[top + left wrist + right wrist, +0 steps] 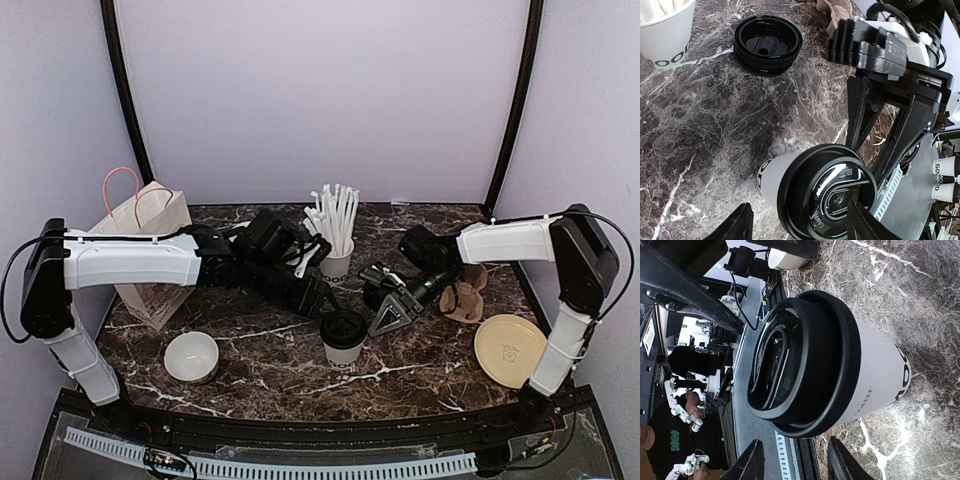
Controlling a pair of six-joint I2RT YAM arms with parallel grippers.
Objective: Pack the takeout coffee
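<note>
Glossy round black lid [790, 360] capping smooth white paper cup [875, 370], dark lettering on its side, upright on veined dark marble table [265, 340], front centre. Left gripper [800, 215] spread wide, cup showing between its fingers [735, 227] — right gripper [795, 442] likewise parted, just beside the cup. Ridged loose lid [767, 45] lying flat on the marble near straw cup [665, 35].

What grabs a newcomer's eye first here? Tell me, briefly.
A black-lidded coffee cup stands at the near middle of the table, with the open left fingers and open right fingers poised close on either side. Behind it a cup of white straws bristles, and a paper bag stands far left.
</note>
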